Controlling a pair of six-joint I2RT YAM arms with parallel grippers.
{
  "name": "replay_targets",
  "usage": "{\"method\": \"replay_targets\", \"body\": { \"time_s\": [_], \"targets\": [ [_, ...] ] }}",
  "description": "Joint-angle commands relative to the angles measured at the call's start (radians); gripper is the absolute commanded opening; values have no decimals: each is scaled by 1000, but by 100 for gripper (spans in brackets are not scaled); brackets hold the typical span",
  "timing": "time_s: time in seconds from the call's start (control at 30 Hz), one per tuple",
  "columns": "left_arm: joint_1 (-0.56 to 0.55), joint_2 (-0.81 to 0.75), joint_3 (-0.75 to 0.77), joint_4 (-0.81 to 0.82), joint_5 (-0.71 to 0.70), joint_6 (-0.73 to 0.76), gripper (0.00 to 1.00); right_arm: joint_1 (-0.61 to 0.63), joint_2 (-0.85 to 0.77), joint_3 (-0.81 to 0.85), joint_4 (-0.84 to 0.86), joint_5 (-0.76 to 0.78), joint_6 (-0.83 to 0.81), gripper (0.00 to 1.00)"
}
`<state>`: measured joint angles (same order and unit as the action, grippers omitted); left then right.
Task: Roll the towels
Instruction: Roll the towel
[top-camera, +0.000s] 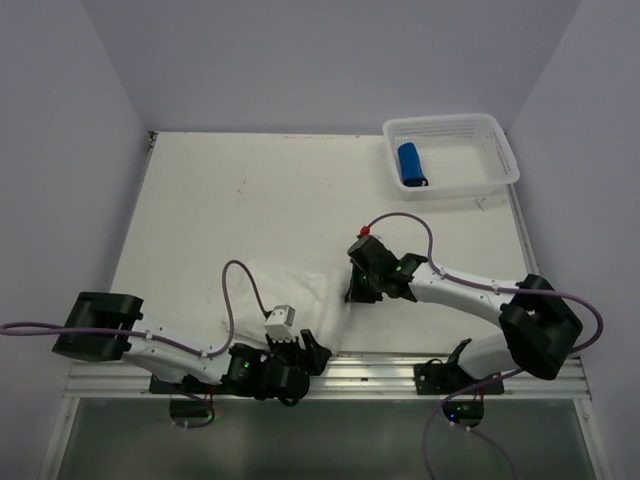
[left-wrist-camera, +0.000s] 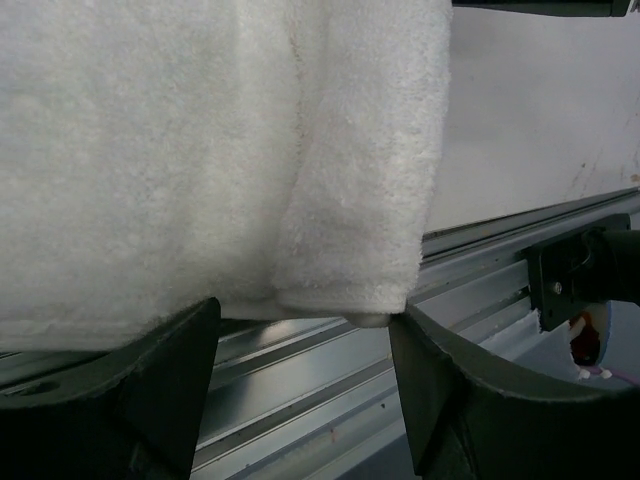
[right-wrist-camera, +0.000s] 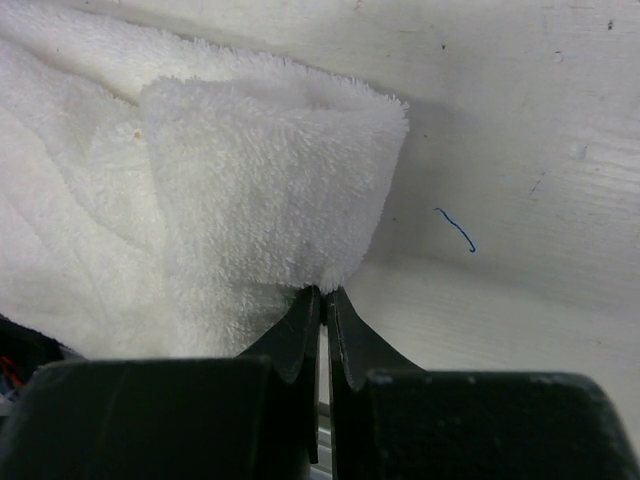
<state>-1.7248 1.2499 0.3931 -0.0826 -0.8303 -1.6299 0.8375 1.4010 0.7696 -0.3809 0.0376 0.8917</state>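
The large white towel (top-camera: 290, 292) lies bunched at the near edge of the table, between my two grippers. In the left wrist view its folded edge (left-wrist-camera: 340, 180) hangs just above my left gripper (left-wrist-camera: 305, 340). That gripper is open, with the fingers (left-wrist-camera: 150, 390) wide apart and nothing between them. My right gripper (right-wrist-camera: 325, 295) is shut, its tips pinching the corner of a raised fold of the white towel (right-wrist-camera: 270, 170). From above, the right gripper (top-camera: 357, 290) sits at the towel's right edge and the left gripper (top-camera: 305, 350) at its near edge. The small blue towel (top-camera: 411, 163) lies rolled in the basket.
A white perforated basket (top-camera: 480, 130) stands at the table's far right corner. A metal rail (top-camera: 400, 368) runs along the near table edge, right under the left gripper's fingers (left-wrist-camera: 300, 400). Purple cables loop over both arms. Walls close in the table on three sides.
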Motion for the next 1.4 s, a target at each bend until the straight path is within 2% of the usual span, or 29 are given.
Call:
{"method": "replay_targets", "body": {
  "time_s": [0.0,0.33,0.47,1.0,1.1,1.2,1.33,1.37],
  "targets": [
    [-7,-64,46,-173,-68,53,72,-9,10,69,-64,97,-37,0],
    [-5,-245,133,-252,-185,244,77,-6,21,112,-93,91,-59,0],
    [-4,-271,141,-148,-231,421,82,-3,30,132,-133,100,-60,0],
    [214,0,205,271,43,812,88,8,13,143,-177,105,-56,0],
    [246,48,227,299,88,832,85,8,12,145,-179,107,-54,0],
    [254,95,250,294,114,832,77,8,12,148,-188,111,-57,0],
    [260,161,266,247,131,794,53,8,-3,146,-197,128,-54,0],
    [260,172,270,233,129,779,50,8,-8,143,-200,130,-53,0]
  ]
}}
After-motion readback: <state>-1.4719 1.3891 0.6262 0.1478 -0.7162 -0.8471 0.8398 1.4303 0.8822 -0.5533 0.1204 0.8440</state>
